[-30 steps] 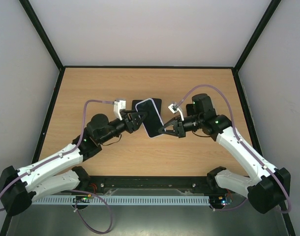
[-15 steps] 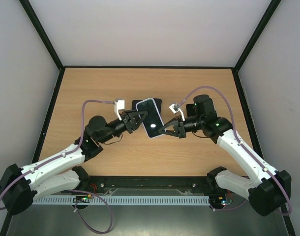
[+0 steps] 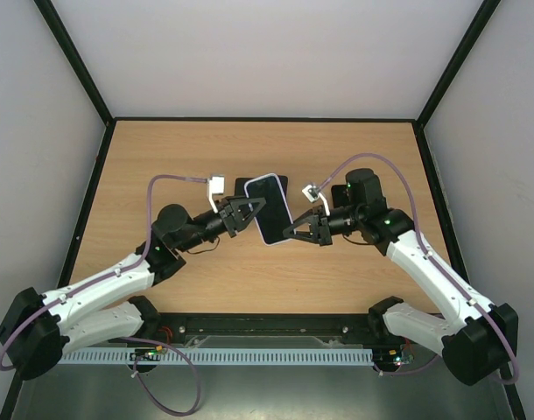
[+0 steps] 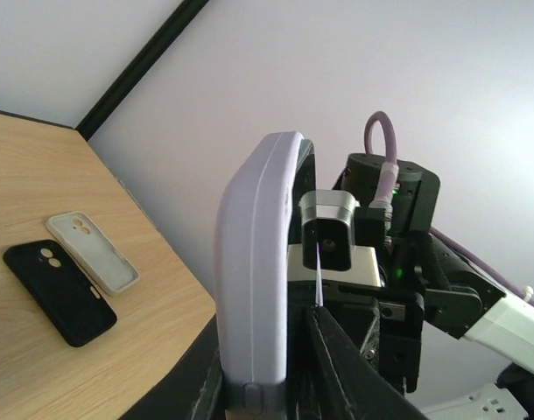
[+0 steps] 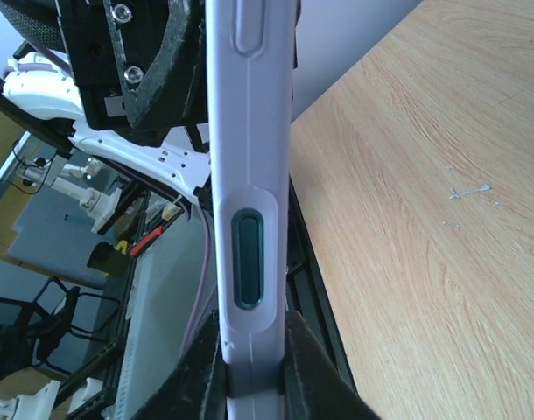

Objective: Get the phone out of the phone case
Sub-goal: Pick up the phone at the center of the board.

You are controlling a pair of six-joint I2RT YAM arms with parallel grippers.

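Your left tool (image 3: 252,210) and right tool (image 3: 291,233) both grip the phone case (image 4: 254,280) from opposite sides, each closed down to the thickness of the cased slab. They hold it clear of the surface (image 3: 162,157), about mid-way across and tilted. The phone (image 3: 272,210) sits inside the case with its dark face up in the top view. No corner of the rim looks peeled back yet.

Your main risk is that both tools appear to pinch through shell and phone together, and that would lock the two as one piece. Pull apart like that and the soft rim will probably only stretch, or slip from one side. If you loosen one tool to regrip the rim alone, the load could swing on the other side's narrow hold and drop. A phone that pops free suddenly could fall near the black cover (image 4: 59,293) and pale cover (image 4: 92,252) lying below.
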